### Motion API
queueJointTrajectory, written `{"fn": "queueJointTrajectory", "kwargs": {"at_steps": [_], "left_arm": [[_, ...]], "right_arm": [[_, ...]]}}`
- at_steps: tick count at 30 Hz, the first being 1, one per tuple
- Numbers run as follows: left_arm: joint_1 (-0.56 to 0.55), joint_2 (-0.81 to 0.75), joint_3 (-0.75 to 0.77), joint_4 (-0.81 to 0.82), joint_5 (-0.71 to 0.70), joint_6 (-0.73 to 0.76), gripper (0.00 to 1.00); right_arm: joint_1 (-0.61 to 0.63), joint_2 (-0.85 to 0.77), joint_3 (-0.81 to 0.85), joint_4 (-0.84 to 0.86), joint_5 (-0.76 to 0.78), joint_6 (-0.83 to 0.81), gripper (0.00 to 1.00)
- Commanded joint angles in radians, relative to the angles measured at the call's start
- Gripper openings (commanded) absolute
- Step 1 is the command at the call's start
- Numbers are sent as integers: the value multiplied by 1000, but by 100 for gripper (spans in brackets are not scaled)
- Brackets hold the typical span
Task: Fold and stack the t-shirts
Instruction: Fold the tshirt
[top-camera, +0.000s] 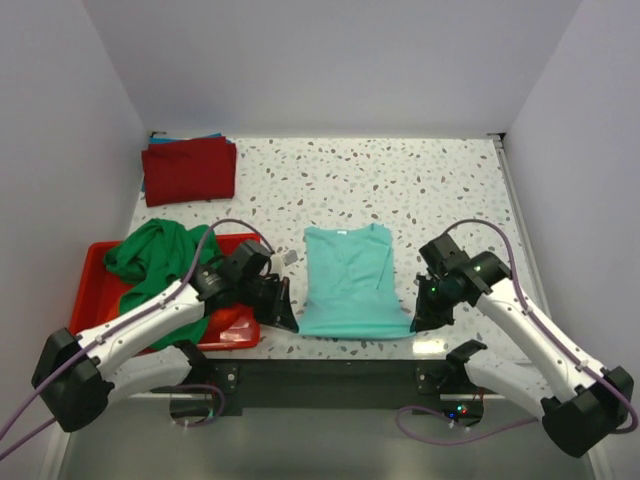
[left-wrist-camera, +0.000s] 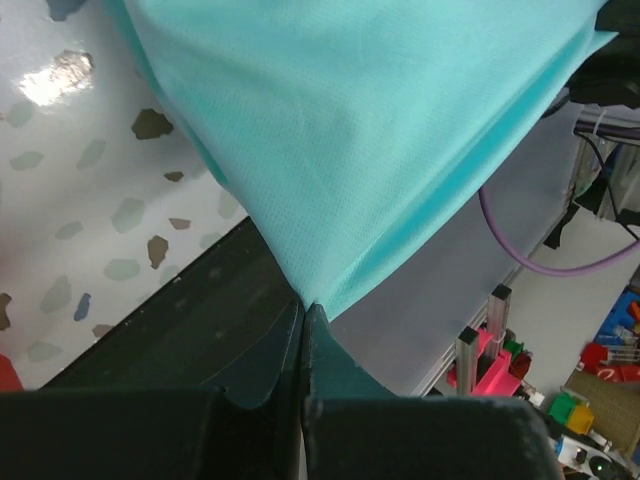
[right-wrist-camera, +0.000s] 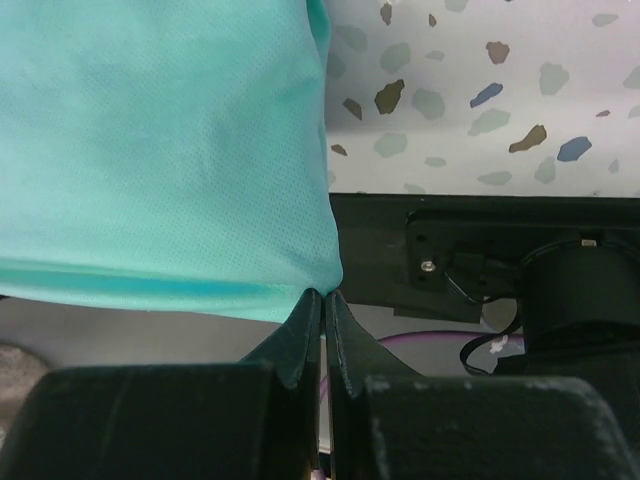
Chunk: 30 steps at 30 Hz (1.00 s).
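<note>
The teal t-shirt lies in the middle of the table, sleeves folded in, collar far, hem at the near edge. My left gripper is shut on its near left hem corner. My right gripper is shut on its near right hem corner. Both corners are lifted well above the table, just behind its front edge. A folded dark red t-shirt lies at the far left on a blue one that barely shows. A bright green t-shirt is crumpled in the red bin. An orange one peeks out beneath my left arm.
The red plastic bin sits at the near left, under my left arm. The speckled table runs between white walls. The black front rail lies on the near side of both grippers.
</note>
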Motion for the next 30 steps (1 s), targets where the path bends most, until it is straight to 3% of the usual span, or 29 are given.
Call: {"fn": "queueJointTrajectory", "kwargs": {"at_steps": [1, 6, 16, 30], "left_arm": [[-42, -68, 23, -91, -32, -84, 0], [-97, -88, 80, -97, -50, -147, 0], [-102, -65, 241, -151, -165, -165, 0], [-90, 27, 233, -88, -155, -142, 0]], "right_arm": [[1, -67, 12, -133, 54, 42, 0], [3, -82, 79, -172, 45, 48, 0], [1, 1, 296, -221, 126, 42, 0], [3, 123, 351, -143, 201, 30, 0]]}}
